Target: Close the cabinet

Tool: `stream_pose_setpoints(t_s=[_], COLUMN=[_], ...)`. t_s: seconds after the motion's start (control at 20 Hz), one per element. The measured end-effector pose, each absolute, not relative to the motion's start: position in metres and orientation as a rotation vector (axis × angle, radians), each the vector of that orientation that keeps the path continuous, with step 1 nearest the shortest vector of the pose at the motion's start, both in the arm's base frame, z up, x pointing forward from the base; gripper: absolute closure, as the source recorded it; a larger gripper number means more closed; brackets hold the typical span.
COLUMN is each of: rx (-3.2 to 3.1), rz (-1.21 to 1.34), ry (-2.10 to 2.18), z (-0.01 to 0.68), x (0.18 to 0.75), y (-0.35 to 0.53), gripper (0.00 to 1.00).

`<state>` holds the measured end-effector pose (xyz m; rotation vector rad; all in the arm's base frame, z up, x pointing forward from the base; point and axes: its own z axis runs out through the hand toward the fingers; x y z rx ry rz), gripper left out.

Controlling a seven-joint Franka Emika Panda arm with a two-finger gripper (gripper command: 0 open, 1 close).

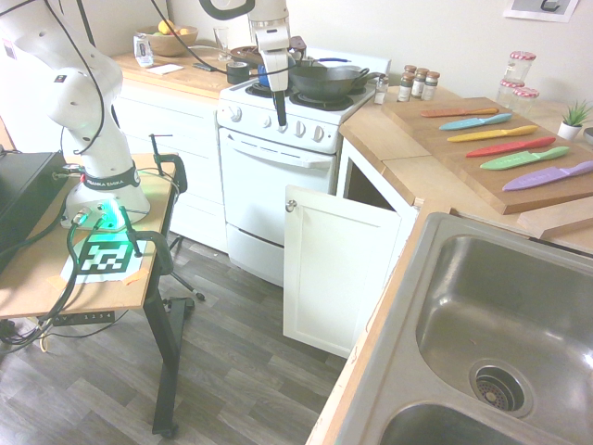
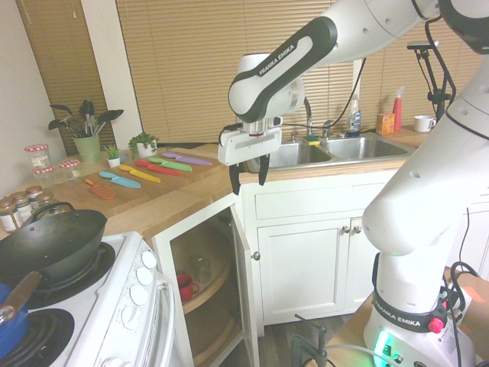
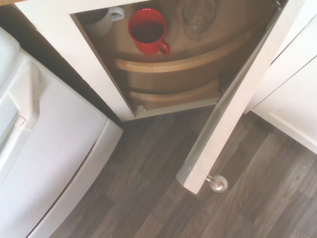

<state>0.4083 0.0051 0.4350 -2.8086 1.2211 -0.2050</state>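
Observation:
The white corner cabinet stands with its recessed-panel door swung wide out over the floor, a small round silver knob at the door's upper corner. From the other side I see the door edge-on with its knob. The wrist view looks straight down on the door's top edge and the knob. My gripper hangs open in the air above the door, well above countertop height, touching nothing. In the first exterior view the gripper shows in front of the stove.
A white oven with a wok on top adjoins the cabinet. The curved shelves inside hold a red mug, a white mug and a glass jar. Coloured knives lie on a board beside a steel sink. Dark floor lies under the door.

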Motion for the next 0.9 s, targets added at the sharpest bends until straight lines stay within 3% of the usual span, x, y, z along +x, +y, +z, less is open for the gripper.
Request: stream_pose_setpoints(t_s=[0.4, 0.9], rx=[-2.845, -2.971], rz=[-0.189, -0.292], ry=[1.189, 1.019], z=[0.416, 0.396], x=[0.419, 0.385], y=[-0.028, -0.169], gripper=[0.00, 0.00])
